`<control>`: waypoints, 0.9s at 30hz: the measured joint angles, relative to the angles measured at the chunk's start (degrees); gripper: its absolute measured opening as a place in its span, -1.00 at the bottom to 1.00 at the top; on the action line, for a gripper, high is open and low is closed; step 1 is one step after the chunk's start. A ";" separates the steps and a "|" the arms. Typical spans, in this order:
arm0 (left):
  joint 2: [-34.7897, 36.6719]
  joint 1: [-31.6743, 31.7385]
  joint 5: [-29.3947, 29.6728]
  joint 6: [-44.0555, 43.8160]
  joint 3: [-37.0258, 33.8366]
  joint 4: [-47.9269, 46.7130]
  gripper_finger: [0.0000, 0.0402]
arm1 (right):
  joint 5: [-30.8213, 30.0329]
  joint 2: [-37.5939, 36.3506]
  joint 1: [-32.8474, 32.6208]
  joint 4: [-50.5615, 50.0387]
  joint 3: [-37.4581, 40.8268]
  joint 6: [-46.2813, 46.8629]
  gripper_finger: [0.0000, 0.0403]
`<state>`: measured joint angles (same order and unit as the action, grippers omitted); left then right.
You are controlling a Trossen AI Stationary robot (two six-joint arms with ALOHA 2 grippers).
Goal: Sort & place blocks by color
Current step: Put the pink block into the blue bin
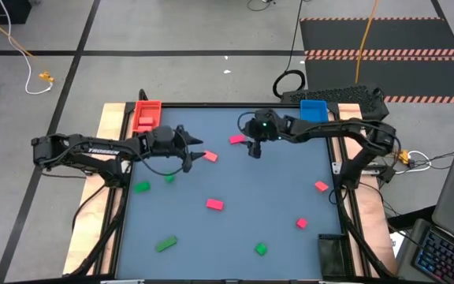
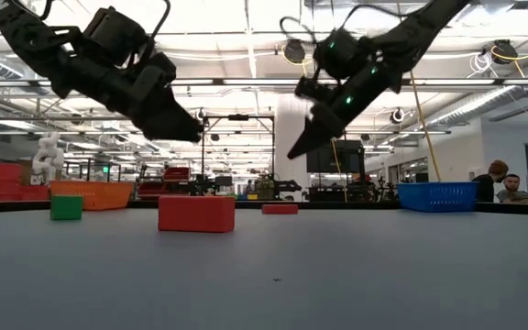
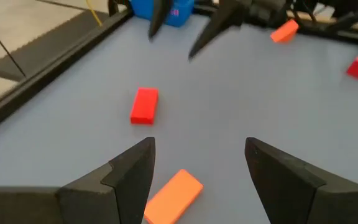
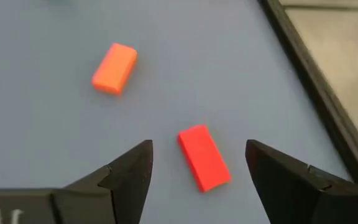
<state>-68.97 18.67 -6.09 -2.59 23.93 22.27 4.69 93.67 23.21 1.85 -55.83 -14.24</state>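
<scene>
Grey concrete floor [image 1: 172, 31] around me, striped black mat [image 1: 385, 35] at 1 o'clock, ceiling strip lights [image 2: 246, 18] overhead.

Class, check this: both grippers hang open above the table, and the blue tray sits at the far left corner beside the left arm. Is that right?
One detail is wrong. The blue tray sits at the far right corner, near the right arm; the red tray is the one at the far left. The high view shows this. The left gripper and the right gripper do hang open above the table.

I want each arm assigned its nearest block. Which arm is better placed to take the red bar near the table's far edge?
The right: its open gripper hangs right beside the red bar, while the left gripper sits nearer the salmon bar.
</scene>
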 joint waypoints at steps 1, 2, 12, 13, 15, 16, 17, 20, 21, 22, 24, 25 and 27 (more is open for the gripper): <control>0.00 0.37 0.00 -0.60 0.08 0.27 0.25 | 0.04 1.30 0.16 -1.00 -0.85 -0.14 0.21; 0.00 0.75 0.02 -1.09 0.30 0.30 0.25 | 0.09 2.68 0.33 -1.90 -2.01 -0.31 0.20; -0.02 2.15 -0.07 -2.23 0.67 -1.56 0.25 | -0.09 16.03 0.51 -21.07 -19.63 -6.56 0.23; -0.02 2.15 -0.07 -2.23 0.67 -1.58 0.25 | -0.17 17.13 0.71 -22.67 -20.64 -7.27 0.23; -0.02 2.15 -0.07 -2.20 0.67 -1.59 0.25 | -0.26 19.04 1.17 -24.26 -22.03 -8.49 0.23; -0.02 2.15 -0.07 -2.20 0.67 -1.63 0.25 | -0.30 19.87 1.46 -24.52 -22.55 -8.96 0.23; -0.02 2.15 -0.07 -2.20 0.67 -1.64 0.25 | -0.30 20.47 1.80 -24.43 -22.76 -9.18 0.23; -0.02 2.15 -0.07 -2.19 0.67 -1.72 0.25 | -0.28 21.70 2.81 -24.00 -23.17 -9.44 0.23; -0.02 2.15 -0.07 -2.20 0.67 -1.71 0.25 | -0.21 22.04 3.12 -23.89 -23.17 -9.41 0.23; -0.02 2.15 -0.07 -2.18 0.67 -1.73 0.25 | -0.17 22.41 3.36 -23.91 -23.17 -9.40 0.24; -0.02 2.15 -0.07 -2.02 0.67 -1.91 0.25 | 0.25 22.53 3.78 -24.27 -23.17 -9.34 0.23; -0.02 2.15 -0.07 -1.99 0.67 -2.00 0.25 | 0.33 22.51 3.86 -24.71 -23.14 -9.32 0.23; -0.02 2.15 -0.07 -1.98 0.67 -2.04 0.25 | 1.30 22.45 3.88 -24.35 -22.48 -9.35 0.20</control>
<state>-68.99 20.82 -6.15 -4.58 24.60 20.23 5.99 116.12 27.09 -22.49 -78.32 -23.59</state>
